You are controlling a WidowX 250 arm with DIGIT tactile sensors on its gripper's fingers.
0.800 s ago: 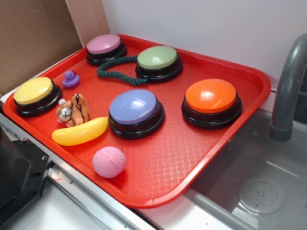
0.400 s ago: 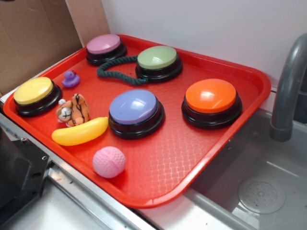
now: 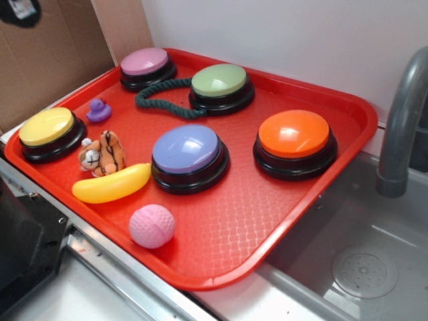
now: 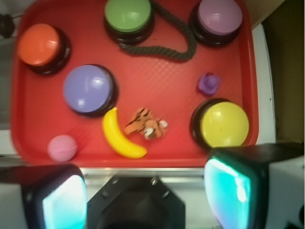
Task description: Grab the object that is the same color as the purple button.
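Note:
The tiny purple duck (image 3: 98, 110) stands on the red tray (image 3: 267, 200) at the left, between the yellow button (image 3: 47, 127) and the mauve-pink button (image 3: 144, 62). In the wrist view the duck (image 4: 208, 83) is right of centre, above the yellow button (image 4: 224, 124). The purple button (image 3: 186, 150) with its lavender-blue dome is in the tray's middle and also shows in the wrist view (image 4: 88, 88). My gripper (image 4: 145, 195) is open and empty, high above the tray's near edge, far from the duck. Only a dark part of it (image 3: 19, 10) shows at the exterior view's top left.
On the tray: a green button (image 3: 221, 81) with a dark rope (image 3: 160, 100), an orange button (image 3: 294, 135), a plush tiger (image 3: 101, 154), a yellow banana (image 3: 112, 184) and a pink ball (image 3: 152, 226). A grey faucet (image 3: 401, 120) and sink are right; cardboard stands behind left.
A dark part of the gripper has come into the exterior view's top left corner. The things on the tray have not moved.

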